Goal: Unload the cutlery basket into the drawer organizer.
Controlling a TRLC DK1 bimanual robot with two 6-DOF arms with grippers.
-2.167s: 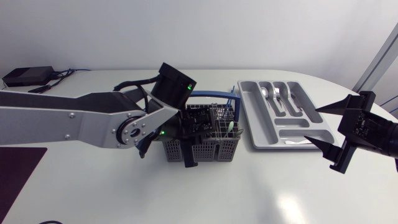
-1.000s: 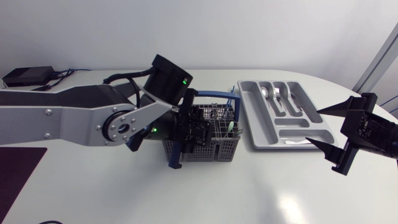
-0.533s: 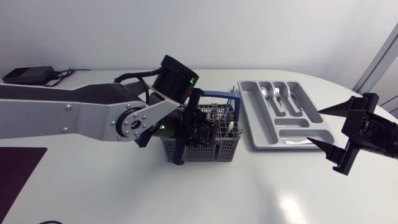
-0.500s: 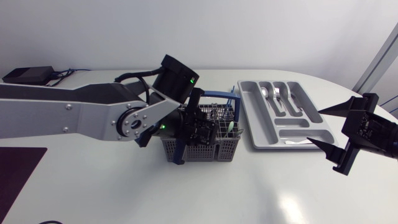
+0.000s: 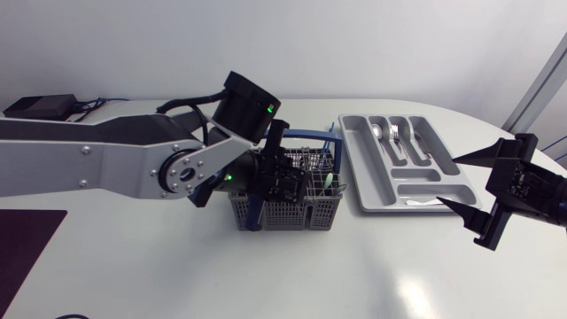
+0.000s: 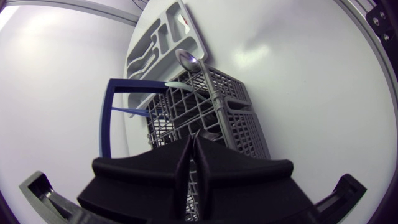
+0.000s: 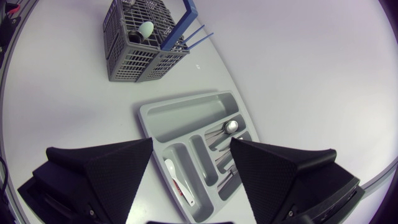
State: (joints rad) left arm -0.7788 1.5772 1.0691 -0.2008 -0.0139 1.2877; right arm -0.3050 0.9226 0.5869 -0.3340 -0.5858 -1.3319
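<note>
The grey cutlery basket (image 5: 301,206) with a blue handle (image 5: 306,136) stands mid-table. My left gripper (image 5: 268,180) hangs over its left side, fingers (image 6: 180,163) pressed together; nothing shows between them. Ahead of this gripper, a spoon (image 6: 188,60) stands upright in the basket (image 6: 244,118), bowl up. The grey drawer organizer (image 5: 368,190) lies to the right of the basket and holds several pieces of cutlery (image 5: 394,135). At the organizer's right edge, my right gripper (image 5: 450,180) is held wide open and empty. Below it is the organizer (image 7: 186,117).
A black box with cables (image 5: 37,107) lies at the table's back left. A dark mat (image 5: 22,248) lies at the front left edge. A white-and-red item (image 7: 178,181) lies in the organizer's cross compartment.
My left gripper's fingers have shut over the left side of the basket, and the arm has shifted slightly. The right arm has not moved.
</note>
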